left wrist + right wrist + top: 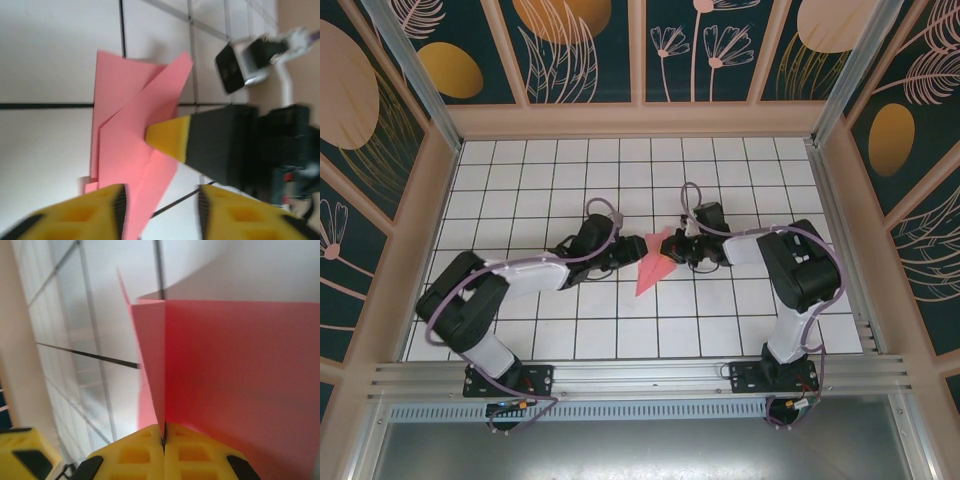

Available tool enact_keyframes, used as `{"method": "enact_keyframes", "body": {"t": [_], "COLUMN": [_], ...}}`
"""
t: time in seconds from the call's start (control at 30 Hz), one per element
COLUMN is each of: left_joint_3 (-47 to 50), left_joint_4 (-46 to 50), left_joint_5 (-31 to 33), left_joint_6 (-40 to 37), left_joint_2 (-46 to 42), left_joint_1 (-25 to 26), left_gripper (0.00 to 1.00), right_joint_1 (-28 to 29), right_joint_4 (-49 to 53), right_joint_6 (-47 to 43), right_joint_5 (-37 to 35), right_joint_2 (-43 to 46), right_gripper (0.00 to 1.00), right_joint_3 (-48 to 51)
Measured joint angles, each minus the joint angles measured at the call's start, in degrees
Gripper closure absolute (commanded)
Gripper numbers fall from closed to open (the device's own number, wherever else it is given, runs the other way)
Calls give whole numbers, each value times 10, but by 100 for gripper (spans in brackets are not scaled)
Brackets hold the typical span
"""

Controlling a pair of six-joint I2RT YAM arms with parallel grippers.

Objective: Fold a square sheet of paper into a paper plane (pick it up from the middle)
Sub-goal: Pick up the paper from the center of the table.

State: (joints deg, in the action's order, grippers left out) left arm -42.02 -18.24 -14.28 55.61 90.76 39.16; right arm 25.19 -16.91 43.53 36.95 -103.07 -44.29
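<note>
Pinching paper plane [652, 265] edge, right jaws closed

paper [240, 375]: cut off by right and bottom edges in right wrist view; surface blurred
paper's low end: lost at bottom edge and behind a left gripper [160, 192] finger, left wrist view
left fingers [85, 215]: cut off at bottom edge, soft
right arm [285, 145]: blurred
top view: paper folds too small to tell

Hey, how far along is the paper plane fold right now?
Done: the paper plane already has a pointed nose and layered folds. In hand: the right tool is shut on a raised fold, while the left tool stands open close by. Remaining: probably pressing the final creases and letting go.
</note>
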Motion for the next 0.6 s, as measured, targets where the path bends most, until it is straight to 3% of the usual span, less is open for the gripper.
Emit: {"method": "enact_keyframes", "body": {"t": [0.2, 0.6], "left_joint_3": [53, 99], "left_joint_4": [-19, -188], "left_joint_5": [-9, -113], "left_joint_6": [15, 102], "left_joint_2": [-86, -110], "left_joint_1": [-26, -29], "left_gripper": [2, 4], "right_joint_1": [-42, -50], "right_joint_4": [-95, -219], "right_joint_6": [56, 191], "right_joint_5": [62, 167], "right_joint_2": [58, 71], "right_gripper": [99, 98], "right_joint_3": [5, 5]}}
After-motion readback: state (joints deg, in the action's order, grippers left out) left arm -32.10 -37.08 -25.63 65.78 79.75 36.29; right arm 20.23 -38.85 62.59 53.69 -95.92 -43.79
